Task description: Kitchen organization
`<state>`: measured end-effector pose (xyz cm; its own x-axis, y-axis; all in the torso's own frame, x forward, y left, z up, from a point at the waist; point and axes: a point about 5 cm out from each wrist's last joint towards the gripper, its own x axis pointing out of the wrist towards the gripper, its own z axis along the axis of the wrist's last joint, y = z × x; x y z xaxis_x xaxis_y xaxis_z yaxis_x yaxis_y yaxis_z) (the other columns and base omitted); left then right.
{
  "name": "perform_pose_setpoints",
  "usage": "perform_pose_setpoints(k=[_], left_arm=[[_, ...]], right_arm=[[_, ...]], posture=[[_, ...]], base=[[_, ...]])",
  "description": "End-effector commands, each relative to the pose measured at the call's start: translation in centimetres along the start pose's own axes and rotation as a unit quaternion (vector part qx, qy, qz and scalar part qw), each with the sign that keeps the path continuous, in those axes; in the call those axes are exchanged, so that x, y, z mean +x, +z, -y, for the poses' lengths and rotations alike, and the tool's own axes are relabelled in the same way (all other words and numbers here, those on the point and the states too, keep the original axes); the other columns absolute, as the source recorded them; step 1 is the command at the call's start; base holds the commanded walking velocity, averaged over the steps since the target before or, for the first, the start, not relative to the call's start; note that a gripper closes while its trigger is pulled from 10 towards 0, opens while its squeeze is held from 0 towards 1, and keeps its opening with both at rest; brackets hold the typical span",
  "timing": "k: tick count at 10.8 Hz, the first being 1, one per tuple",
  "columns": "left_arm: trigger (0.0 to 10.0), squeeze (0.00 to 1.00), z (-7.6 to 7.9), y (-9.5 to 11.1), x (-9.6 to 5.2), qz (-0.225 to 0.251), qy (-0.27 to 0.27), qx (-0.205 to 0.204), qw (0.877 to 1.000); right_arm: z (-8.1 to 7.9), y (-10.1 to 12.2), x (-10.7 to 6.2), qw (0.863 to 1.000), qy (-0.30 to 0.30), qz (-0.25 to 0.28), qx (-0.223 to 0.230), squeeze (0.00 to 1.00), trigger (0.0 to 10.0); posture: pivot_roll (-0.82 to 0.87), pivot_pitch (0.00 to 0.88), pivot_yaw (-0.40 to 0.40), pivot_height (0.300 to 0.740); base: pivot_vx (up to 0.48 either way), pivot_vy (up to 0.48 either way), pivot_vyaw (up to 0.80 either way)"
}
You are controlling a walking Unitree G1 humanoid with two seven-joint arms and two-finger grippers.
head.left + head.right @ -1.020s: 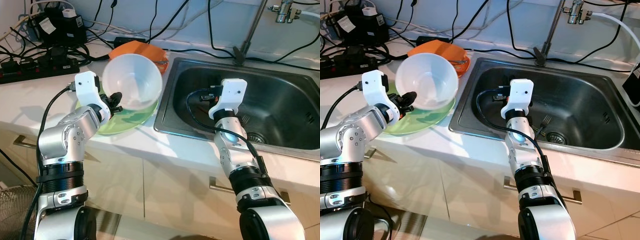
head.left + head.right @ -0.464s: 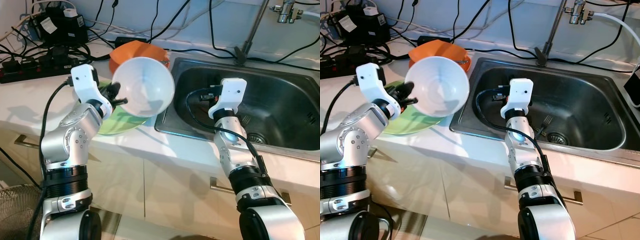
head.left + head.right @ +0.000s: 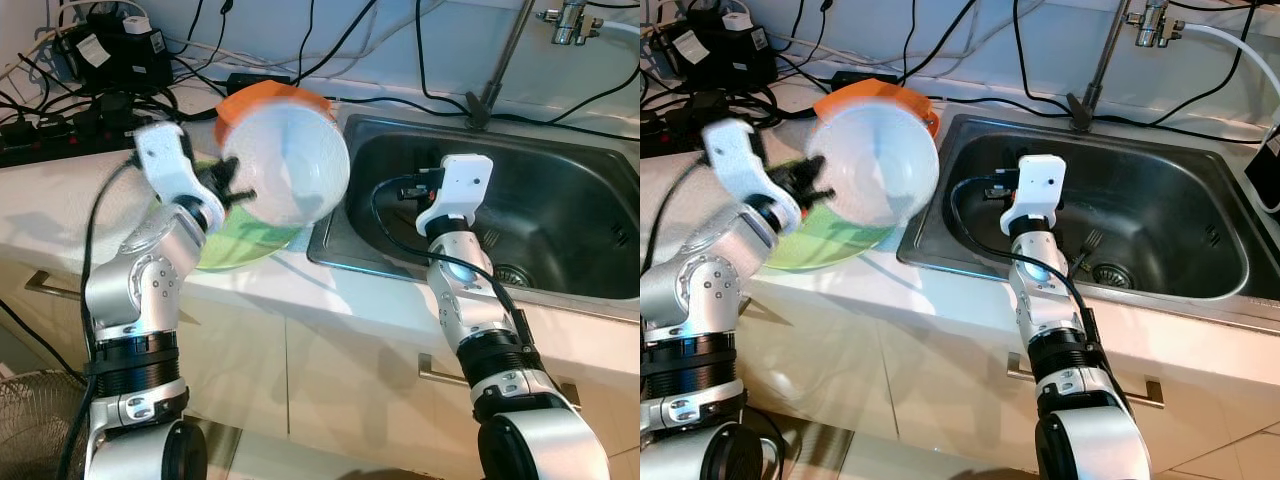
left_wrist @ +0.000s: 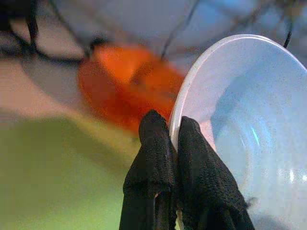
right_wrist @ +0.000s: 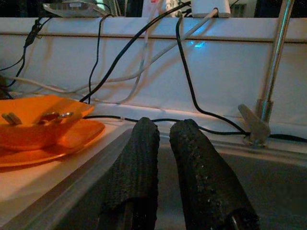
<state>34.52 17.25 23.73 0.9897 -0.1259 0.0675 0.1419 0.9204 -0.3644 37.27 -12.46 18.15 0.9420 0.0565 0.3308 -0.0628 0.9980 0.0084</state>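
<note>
Landmark: sink (image 3: 560, 215), a stainless rectangular basin with rounded corners, let into a pale counter (image 3: 60, 200).

Left gripper (image 4: 173, 139): black, woven-textured fingers (image 4: 152, 143) pinched on the rim of the bowl (image 3: 285, 165), one finger on each side of the wall. The bowl is white, smooth, round and deep, probably plastic; it is held off the counter just beside the sink's left edge, tilted on its side with the opening toward the robot, and it is motion-blurred.

Under the bowl, left of the sink: a green plate (image 3: 825, 245), flat, glossy and round, lying on the counter.

Behind the bowl, at the sink's back left corner: an orange dish (image 5: 33, 127) on an orange plate (image 5: 57, 141), matte plastic with squarish corners. Metal utensil handles (image 5: 50, 116) lean in the dish.

Right gripper (image 5: 160, 136): over the sink's left half, fingers nearly together with a narrow gap, holding nothing. The same ribbed black finger pads (image 5: 136, 163).

In the sink near the drain (image 3: 1110, 273): a fork (image 3: 1085, 248), metal.

Behind the sink: a chrome tap stem (image 3: 505, 60) and black and white cables (image 3: 300, 50) along the white wall. Far left of the sink: black power strips (image 3: 60, 135) and a black box (image 3: 115, 50). Its white label is not legible.
</note>
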Motion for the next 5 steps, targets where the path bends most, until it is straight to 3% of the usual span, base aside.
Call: perform_pose_setpoints(k=[1, 2, 3, 4, 5], left_arm=[[0.9, 0.00, 1.8, 3.6, -0.3, 0.103, -0.039, -0.010, 0.994], [10.0, 0.00, 2.4, 4.4, -0.5, 0.132, -0.048, -0.001, 0.990], [10.0, 0.00, 3.0, 4.7, -0.6, 0.154, -0.047, 0.003, 0.987], [10.0, 0.00, 3.4, 4.2, -0.5, 0.154, -0.048, 0.008, 0.987], [10.0, 0.00, 3.8, 3.8, -0.3, 0.153, -0.050, 0.021, 0.987]], right_arm=[[-0.2, 0.4, 0.4, 1.000, 0.000, 0.003, 0.004, 0.00, 10.0], [-0.2, 0.5, 0.5, 1.000, 0.000, 0.003, 0.012, 0.00, 10.0], [-0.2, 0.9, 0.7, 1.000, 0.002, 0.007, 0.028, 0.54, 10.0], [0.0, 1.3, 0.9, 0.999, -0.005, 0.012, 0.051, 1.00, 10.0], [0.1, 1.7, 1.1, 0.996, -0.003, 0.015, 0.086, 1.00, 10.0]], posture=[[0.25, 0.032, -0.030, 0.740], [0.25, 0.032, -0.031, 0.740], [0.25, 0.031, -0.031, 0.740], [0.25, 0.032, -0.030, 0.740], [0.24, 0.031, -0.029, 0.740]], base=[[0.000, 0.000, 0.00], [0.000, 0.000, 0.00], [0.000, 0.000, 0.00], [0.000, 0.000, 0.00], [0.000, 0.000, 0.00]])
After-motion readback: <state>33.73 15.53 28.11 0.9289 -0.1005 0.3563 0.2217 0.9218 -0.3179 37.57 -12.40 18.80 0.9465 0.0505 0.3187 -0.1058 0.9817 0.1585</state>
